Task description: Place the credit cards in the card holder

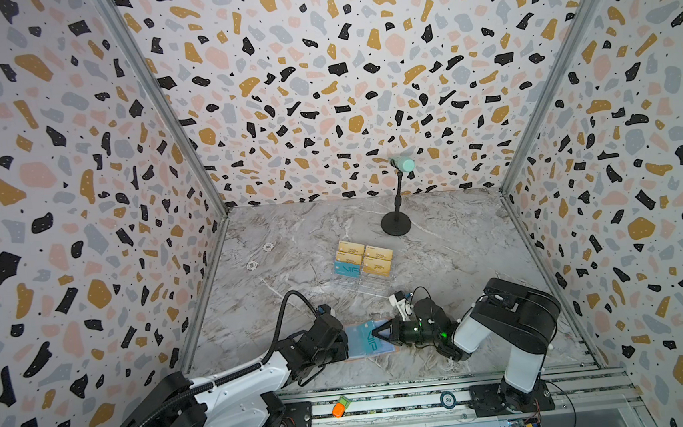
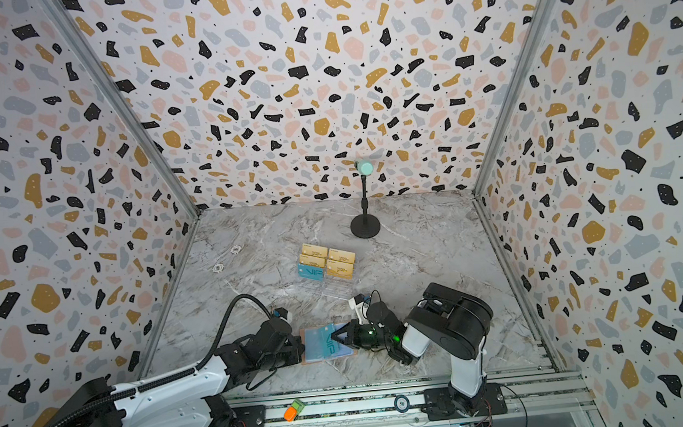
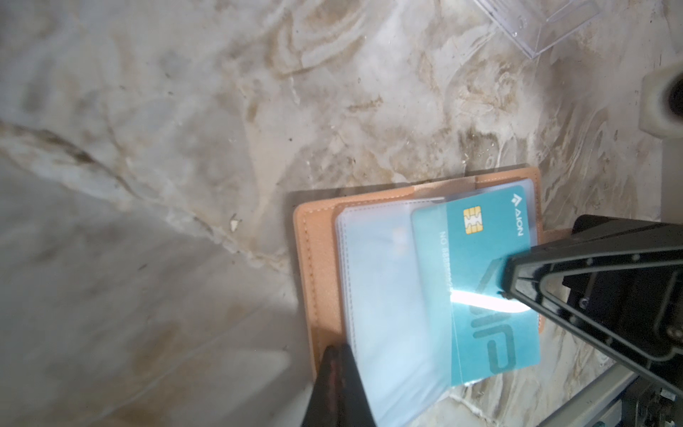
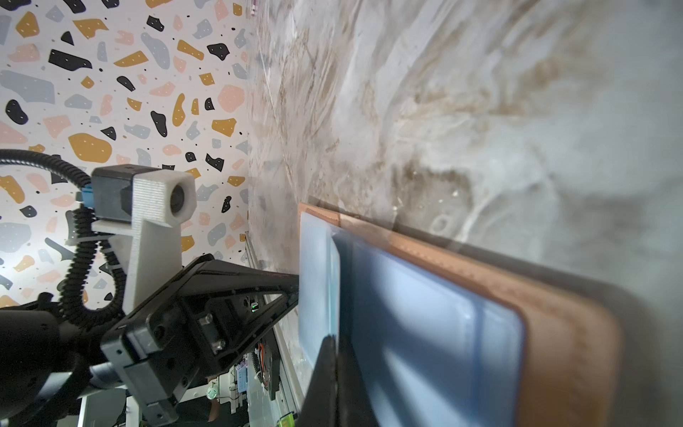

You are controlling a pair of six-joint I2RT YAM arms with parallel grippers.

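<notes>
The card holder [image 3: 319,281] lies opened flat on the desk [image 3: 184,148], on the near side, between my two hands. Its cover is salmon-pink and leather-grained, stitched along the border, with rounded corners. Inside are sleeves of soft, glossy, transparent film. My left hand [image 4: 295,286] is closed, its tips pinched on the free edge of one clear sleeve [image 3: 384,295], which bows up off the cover. My right hand [image 3: 507,292] is closed on a teal card [image 3: 491,255], a thin rigid rectangle with a gold chip and large "VIP" lettering. One strip of this card sits under the sleeve film; the remainder is bare. Farther out on the desk stands a clear acrylic rack [image 1: 368,286] with stepped tiers. Its upper tiers carry four gold cards [image 1: 379,254] with small dark print and one more teal "VIP" card [image 1: 347,270]. Its lower tiers are too transparent to make out. The desk surface is a smooth grey-beige marble pattern.
</notes>
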